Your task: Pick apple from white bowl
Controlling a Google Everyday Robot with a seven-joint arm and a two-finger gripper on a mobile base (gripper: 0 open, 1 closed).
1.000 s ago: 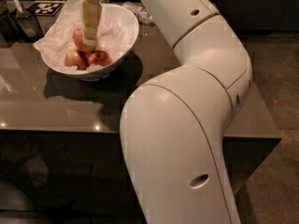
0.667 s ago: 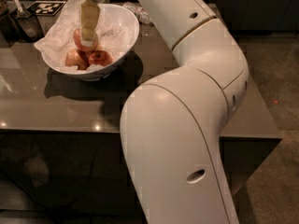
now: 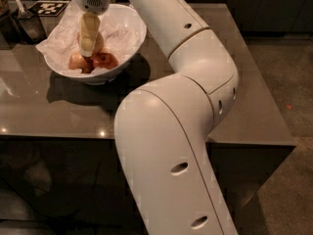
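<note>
The white bowl (image 3: 129, 21) stands at the table's back left, lined with crumpled white paper. Three apples lie in it. A round yellowish apple with an orange-red blush (image 3: 99, 43) sits highest, partly hidden behind my gripper. A paler apple (image 3: 77, 61) lies at the front left and a smaller red apple (image 3: 106, 60) at the front right. My gripper (image 3: 87, 50) reaches down at a slant into the bowl from above, its tip against the blushed apple and just above the other two.
The bowl rests on a dark glossy table (image 3: 58, 106) whose front edge runs across the middle of the view. A dark container with a utensil (image 3: 27, 23) and a black-and-white marker tag (image 3: 49, 8) lie at the back left. My white arm (image 3: 186, 106) fills the right half.
The gripper has come down a little deeper into the bowl. The arm's elbow has shifted slightly. The apples at the front of the bowl have not moved.
</note>
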